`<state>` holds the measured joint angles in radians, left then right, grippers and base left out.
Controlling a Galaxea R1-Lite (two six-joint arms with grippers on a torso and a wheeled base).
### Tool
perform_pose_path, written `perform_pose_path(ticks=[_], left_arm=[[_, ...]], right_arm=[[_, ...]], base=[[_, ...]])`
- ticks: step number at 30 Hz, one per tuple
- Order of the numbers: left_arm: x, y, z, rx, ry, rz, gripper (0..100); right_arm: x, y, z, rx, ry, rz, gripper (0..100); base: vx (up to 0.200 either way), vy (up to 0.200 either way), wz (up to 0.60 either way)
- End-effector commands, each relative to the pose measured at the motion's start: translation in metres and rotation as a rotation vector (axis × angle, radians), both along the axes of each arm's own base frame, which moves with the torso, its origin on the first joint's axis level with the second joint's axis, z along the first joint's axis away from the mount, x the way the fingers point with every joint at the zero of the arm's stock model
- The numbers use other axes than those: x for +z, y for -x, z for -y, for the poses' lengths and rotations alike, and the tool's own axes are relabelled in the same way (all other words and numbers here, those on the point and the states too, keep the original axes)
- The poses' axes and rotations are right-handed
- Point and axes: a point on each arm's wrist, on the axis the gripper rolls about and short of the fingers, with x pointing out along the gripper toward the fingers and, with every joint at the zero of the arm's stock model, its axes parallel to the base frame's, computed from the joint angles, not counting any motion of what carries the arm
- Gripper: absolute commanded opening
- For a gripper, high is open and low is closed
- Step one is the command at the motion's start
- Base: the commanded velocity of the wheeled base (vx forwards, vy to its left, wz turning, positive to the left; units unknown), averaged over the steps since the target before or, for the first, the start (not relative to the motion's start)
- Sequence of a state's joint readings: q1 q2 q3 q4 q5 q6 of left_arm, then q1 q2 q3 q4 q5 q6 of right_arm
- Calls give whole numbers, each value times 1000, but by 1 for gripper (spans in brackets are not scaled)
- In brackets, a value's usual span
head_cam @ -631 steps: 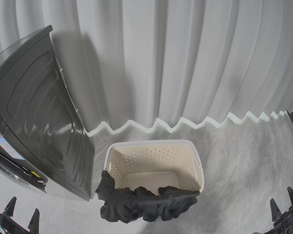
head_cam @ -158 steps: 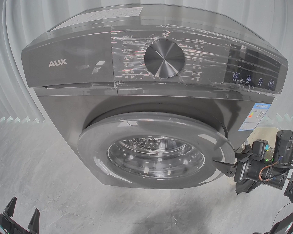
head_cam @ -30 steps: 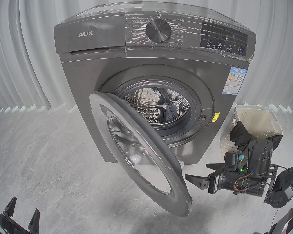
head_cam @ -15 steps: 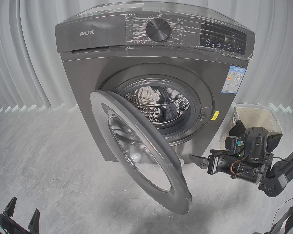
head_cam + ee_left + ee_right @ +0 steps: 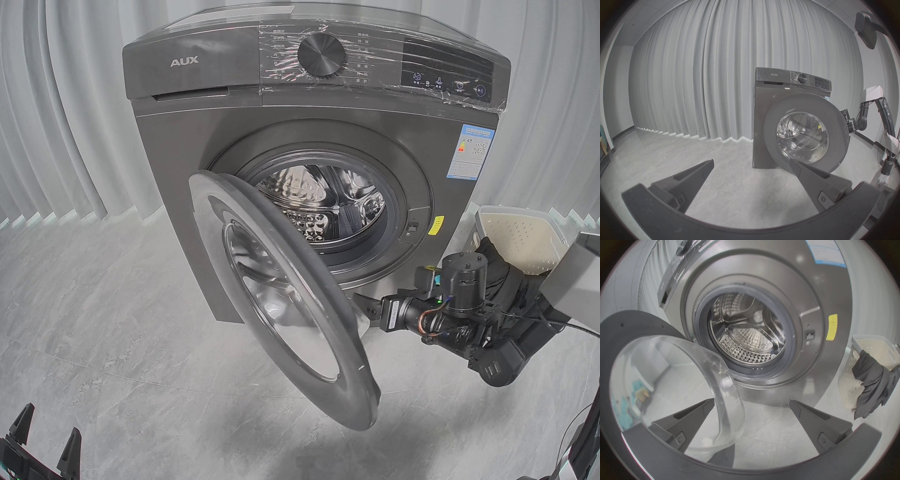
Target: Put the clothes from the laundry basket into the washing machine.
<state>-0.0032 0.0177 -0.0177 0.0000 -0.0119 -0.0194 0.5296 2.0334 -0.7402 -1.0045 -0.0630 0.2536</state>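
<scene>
Two things are new. The door (image 5: pixel 350 375) of the washer (image 5: pixel 187 144) was only ajar a few seconds back, and now it hangs wide open. The right gripper (image 5: pixel 751 401) has also slid in close, low by the door's free edge. Its fingers are spread wide and hold nothing. The door's glass bulge is right by one finger, but I cannot tell if they touch.

The drum (image 5: pixel 325 200) looks shiny and bare inside. The dark clothes (image 5: pixel 870 380) hang over the rim of the basket (image 5: pixel 522 234), which stands on the floor just beside the washer, on the robot's right. None are in the washer yet.

The left gripper (image 5: pixel 750 162) sits low on the left, well apart from it all, its fingers wide open with nothing in them.

So I think the way in is ready. The next job is likely to turn the right gripper to the basket, grab the clothes and lift them into the drum. The door sticks out far, so the arm could bump it
</scene>
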Motion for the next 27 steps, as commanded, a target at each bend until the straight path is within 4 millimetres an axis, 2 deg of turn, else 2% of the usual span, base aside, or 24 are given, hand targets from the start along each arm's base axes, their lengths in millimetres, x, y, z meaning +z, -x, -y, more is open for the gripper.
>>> perform_pose_path(ticks=[1, 15, 19, 23, 27], left_arm=[[-5, 0, 0, 0, 1, 0, 100], [-5, 0, 0, 0, -1, 0, 100], [-5, 0, 0, 0, 1, 0, 100], [-5, 0, 0, 0, -2, 0, 100], [-5, 0, 0, 0, -2, 0, 100]], right_arm=[[-27, -9, -13, 20, 30, -50, 100], [-17, -5, -18, 37, 12, -26, 100], [-16, -9, -19, 33, 6, -16, 100], [-33, -8, -24, 46, 32, -57, 100], [-34, 2, -36, 88, 36, -60, 100]], base=[[0, 0, 0], [0, 0, 0], [-200, 0, 0], [-100, 0, 0], [0, 0, 0]])
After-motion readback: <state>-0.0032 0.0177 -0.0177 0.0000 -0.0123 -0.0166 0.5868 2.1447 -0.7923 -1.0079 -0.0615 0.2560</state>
